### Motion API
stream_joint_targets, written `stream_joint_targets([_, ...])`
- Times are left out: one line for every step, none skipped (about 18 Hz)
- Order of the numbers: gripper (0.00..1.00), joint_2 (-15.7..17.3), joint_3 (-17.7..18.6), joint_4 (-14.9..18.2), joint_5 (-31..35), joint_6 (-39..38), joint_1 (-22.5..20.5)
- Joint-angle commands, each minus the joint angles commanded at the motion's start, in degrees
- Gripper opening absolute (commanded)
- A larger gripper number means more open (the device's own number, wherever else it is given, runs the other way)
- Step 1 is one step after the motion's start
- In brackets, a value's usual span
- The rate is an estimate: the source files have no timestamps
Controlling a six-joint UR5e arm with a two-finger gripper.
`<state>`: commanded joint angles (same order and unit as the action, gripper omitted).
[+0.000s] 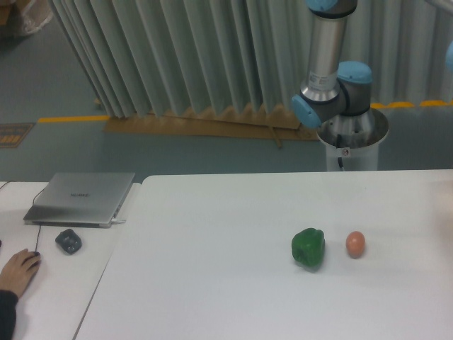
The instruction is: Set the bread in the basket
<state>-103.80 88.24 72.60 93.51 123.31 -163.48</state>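
The bread and the basket are both out of view. My gripper is out of view too: only the arm's base and lower joints (333, 92) show, standing behind the far right edge of the white table (212, 283), with the upper links leaving the frame at the top right.
A green pepper (308, 248) and a small orange-brown egg (355, 244) lie close together on the right part of the table. On the adjoining table to the left are a closed laptop (81, 197), a dark mouse (69, 241) and a person's hand (15, 273).
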Motion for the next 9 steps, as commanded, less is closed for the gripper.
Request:
stream_joint_targets([1.00,0.00,0.09,0.00,-0.17,0.00,0.00])
stream_joint_targets([1.00,0.00,0.09,0.09,-0.26,0.00,0.09])
stream_joint_targets([1.00,-0.09,0.35,0.00,-0.35,0.00,0.26])
stream_joint_targets([1.00,-0.09,0.53,0.09,-0.35,0.00,0.26])
stream_joint_targets([1.00,-0.09,0.70,0.09,-0.52,0.00,0.26])
stream_joint_targets([1.00,0.00,0.79,0.09,-0.61,-0.09,0.26])
stream_joint_targets([1.00,0.00,0.79,0.09,-0.61,-0.09,0.26])
stream_joint_targets([1.00,0.00,0.79,0.09,-0.61,-0.09,0.26])
stream_joint_targets([1.00,0.00,0.88,0.09,-0.61,-0.09,0.26])
